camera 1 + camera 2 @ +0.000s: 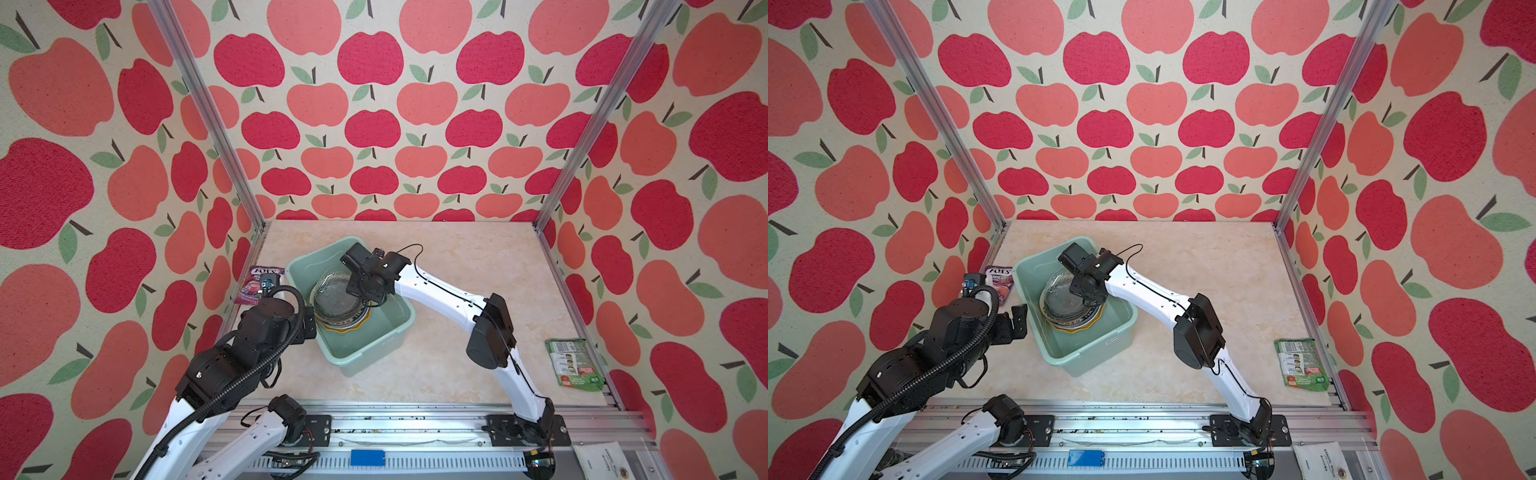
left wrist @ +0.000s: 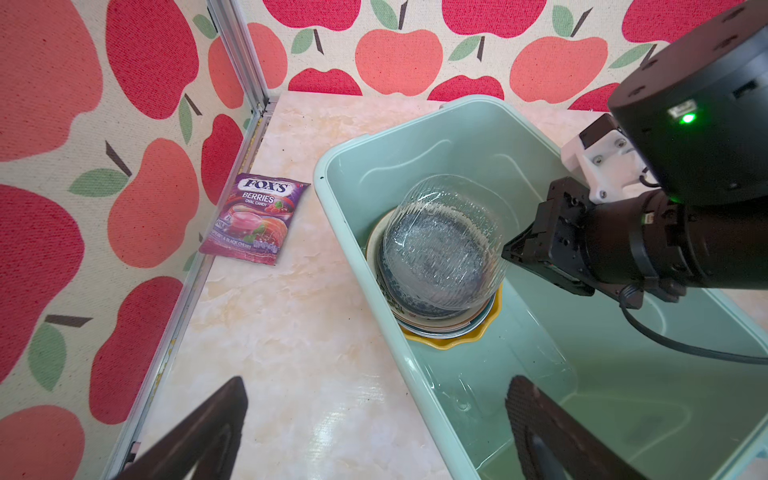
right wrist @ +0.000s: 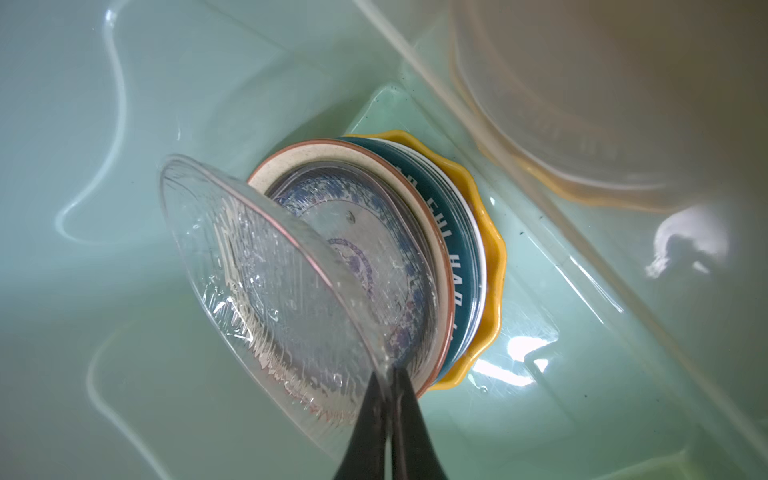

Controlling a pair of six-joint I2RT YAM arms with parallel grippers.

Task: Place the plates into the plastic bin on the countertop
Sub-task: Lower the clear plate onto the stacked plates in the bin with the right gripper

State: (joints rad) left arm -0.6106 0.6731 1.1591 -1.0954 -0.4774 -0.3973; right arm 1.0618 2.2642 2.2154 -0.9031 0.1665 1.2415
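I'm looking at the mint-green plastic bin (image 1: 353, 343), which is sitting askew on the beige marbled surface (image 1: 457, 266), toward its left rear. Inside, a stack of plates (image 2: 432, 326) is lying flat by the left long wall, leaving the near end bare. A yellow scalloped plate (image 3: 492, 266) is sitting at the bottom. Above it I'm making out a lettered plate (image 3: 461, 249) with a dark teal rim, a cream plate (image 3: 299, 156) edged in reddish brown, and a blue-patterned plate (image 3: 361, 257). A ribbed clear glass plate (image 3: 266, 266) is tilting steeply over the stack, its rim pinched in the right tool (image 3: 388, 374).
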